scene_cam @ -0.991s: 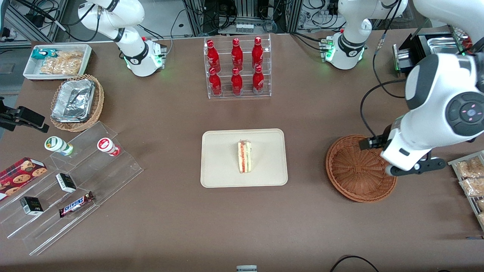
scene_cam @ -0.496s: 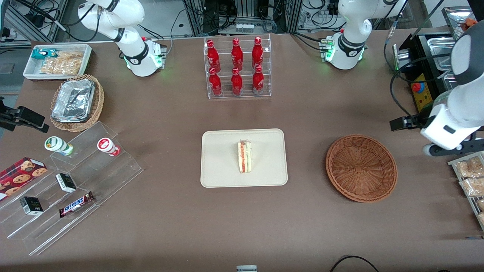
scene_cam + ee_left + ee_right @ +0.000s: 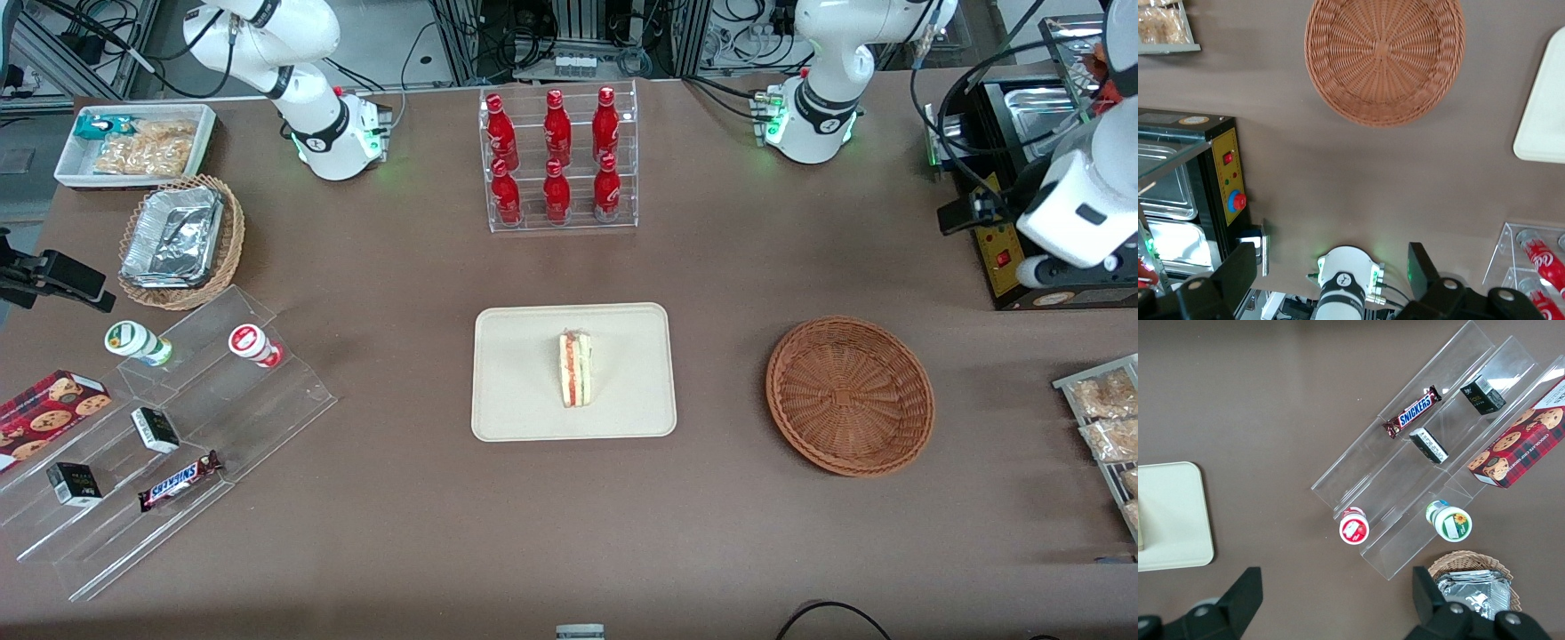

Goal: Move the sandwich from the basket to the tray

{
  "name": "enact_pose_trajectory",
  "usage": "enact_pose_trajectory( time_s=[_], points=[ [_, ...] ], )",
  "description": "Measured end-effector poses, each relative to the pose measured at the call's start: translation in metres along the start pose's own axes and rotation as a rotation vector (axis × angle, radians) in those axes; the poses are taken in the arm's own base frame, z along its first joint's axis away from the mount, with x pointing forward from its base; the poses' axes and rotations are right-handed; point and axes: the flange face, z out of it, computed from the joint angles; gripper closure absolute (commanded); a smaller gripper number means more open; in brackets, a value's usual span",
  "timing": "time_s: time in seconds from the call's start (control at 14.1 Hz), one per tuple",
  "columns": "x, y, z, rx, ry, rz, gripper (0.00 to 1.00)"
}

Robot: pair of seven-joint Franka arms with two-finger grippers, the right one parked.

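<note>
The tray (image 3: 622, 409) is seen in the middle of the table with the sandwich (image 3: 575, 369) lying on it, the empty basket (image 3: 849, 396) is set well apart beside it, and the gripper (image 3: 1328, 273) is held spread wide, high up near a black box (image 3: 1000, 258).

The brown table (image 3: 400, 551) holds a cream tray (image 3: 516, 391) in the middle and a round wicker basket (image 3: 849, 396) toward the working arm's end. The gripper (image 3: 1331, 283) hangs high above the table, fingers apart
</note>
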Motion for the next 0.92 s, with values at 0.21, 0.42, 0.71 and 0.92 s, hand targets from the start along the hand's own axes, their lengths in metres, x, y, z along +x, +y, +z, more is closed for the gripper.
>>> enact_pose_trajectory(
  time_s=[0.21, 0.42, 0.71, 0.92],
  points=[
    [-0.014, 0.002, -0.001, -0.006, 0.001, 0.016, 0.00],
    [-0.016, 0.010, 0.002, -0.001, -0.005, 0.031, 0.00],
    [-0.012, 0.010, 0.003, -0.004, 0.012, 0.031, 0.00],
    [-0.006, 0.011, 0.008, -0.008, 0.032, 0.031, 0.00]
  ],
)
